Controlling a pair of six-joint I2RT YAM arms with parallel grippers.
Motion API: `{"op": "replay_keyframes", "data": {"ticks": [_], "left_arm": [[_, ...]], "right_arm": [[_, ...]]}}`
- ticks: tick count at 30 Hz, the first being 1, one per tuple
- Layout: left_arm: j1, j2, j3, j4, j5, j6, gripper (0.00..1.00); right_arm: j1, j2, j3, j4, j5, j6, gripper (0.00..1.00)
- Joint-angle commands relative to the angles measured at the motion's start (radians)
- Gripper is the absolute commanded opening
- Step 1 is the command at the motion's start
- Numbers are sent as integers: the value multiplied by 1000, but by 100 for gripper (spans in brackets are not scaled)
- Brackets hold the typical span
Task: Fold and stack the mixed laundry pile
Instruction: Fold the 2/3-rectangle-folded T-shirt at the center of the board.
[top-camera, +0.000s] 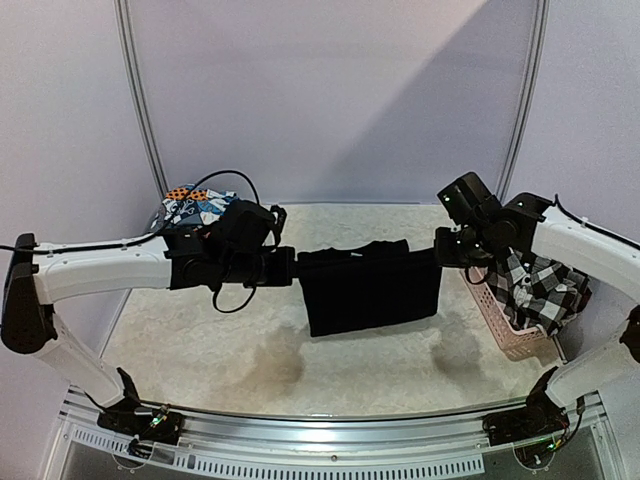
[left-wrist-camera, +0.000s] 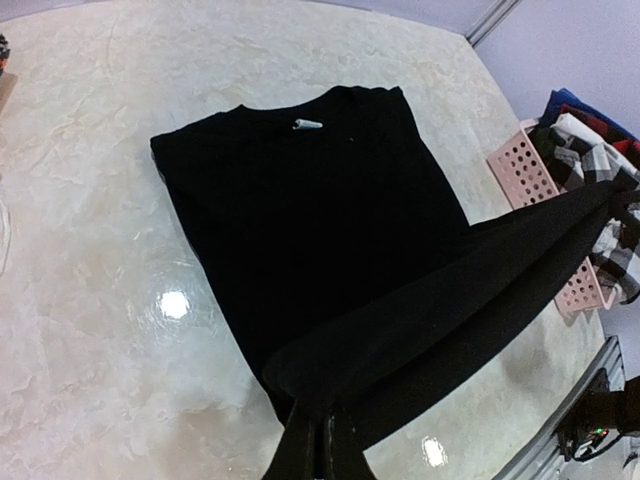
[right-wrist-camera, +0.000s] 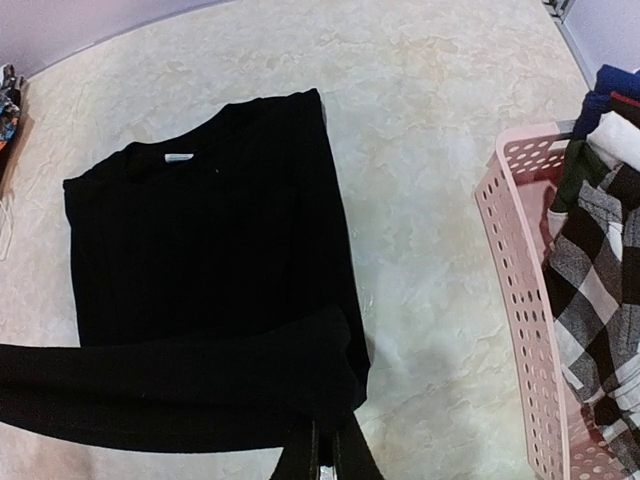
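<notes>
Clearly, in the overhead view you have the black shirt (top-camera: 370, 290) strung between the left fingers (top-camera: 285, 268) and the right fingers (top-camera: 445, 250). Its hem is raised and taut, likely so the lower half can be carried over the upper in a fold. The checked garment (top-camera: 540, 285) sits in the pink basket (top-camera: 512, 332) at the right, and the printed pieces (top-camera: 195, 205) lie far left.

From the left wrist, the left fingers (left-wrist-camera: 298, 455) are pressed together, pinching one corner of the hem, while the collar end lies flat on the tabletop (left-wrist-camera: 90, 200).

From the right wrist, the right fingers (right-wrist-camera: 300, 462) pinch the other corner likewise. Black cloth buries both sets of fingertips, and the frame edge cuts off the basket's contents.
</notes>
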Motion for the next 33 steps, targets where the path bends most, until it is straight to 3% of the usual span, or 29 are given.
{"op": "replay_keyframes", "data": {"ticks": [1,9,18,33], "left_arm": [[87,47,39,-92,-3,47,0],[199,148,131,-109,82,92,0],[305,379,298,-140,177,140,0],[366,587,471,-154,247,195,0]], "right_arm": [[-80,79,63,-16,54,-66,0],[-146,256,240,5,22,-128,0],[-198,482,395,47,-10,-159,0],[-265,705,535,57,-68,-190,0]]}}
